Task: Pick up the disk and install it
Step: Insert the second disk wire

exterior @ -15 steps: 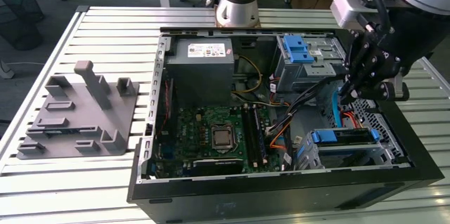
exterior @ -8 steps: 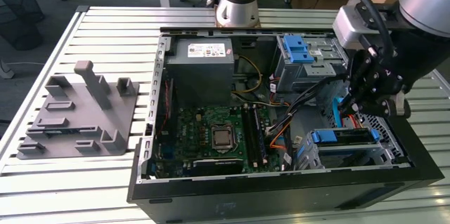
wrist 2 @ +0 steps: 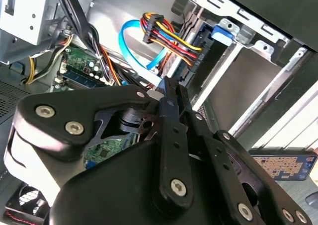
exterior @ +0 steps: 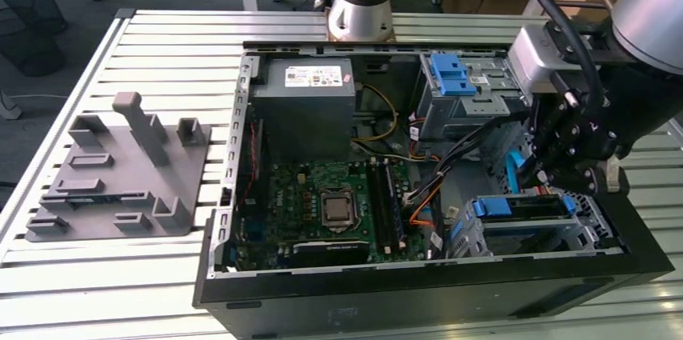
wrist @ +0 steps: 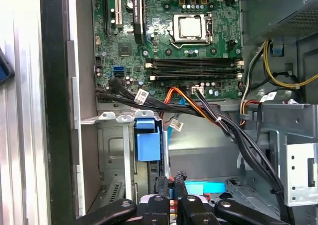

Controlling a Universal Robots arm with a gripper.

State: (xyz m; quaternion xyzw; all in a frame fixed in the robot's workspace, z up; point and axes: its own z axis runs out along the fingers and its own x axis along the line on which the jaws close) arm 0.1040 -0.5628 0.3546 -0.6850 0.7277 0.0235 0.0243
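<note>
Silver slats make up the metal worktop [exterior: 160, 60] in the exterior view, with an open black computer case [exterior: 427, 300] lying across its middle. A grey power-supply box [exterior: 309, 88] near the case's far wall carries a white sticker whose print is too small to make out. The disk [exterior: 529, 214], a silver drive in a bright blue plastic frame, sits in the metal bay at the case's near corner on the exterior view's right. The black pincer [exterior: 557, 178] hangs just above it, partly hiding it.

In the second wrist view the pincer [wrist 2: 174, 93] has its tips drawn together, with the end of a blue cable between them. Beyond it lie a red, yellow and black wire bundle [wrist 2: 166, 29] and a patterned card [wrist 2: 283, 165] with illegible print.

In the first wrist view the disk's blue end [wrist: 148, 143] shows in the bay, the rest cut off behind the closed pincer [wrist: 170, 183]. White tags on the black cables [wrist: 233, 130] cannot be read.
</note>
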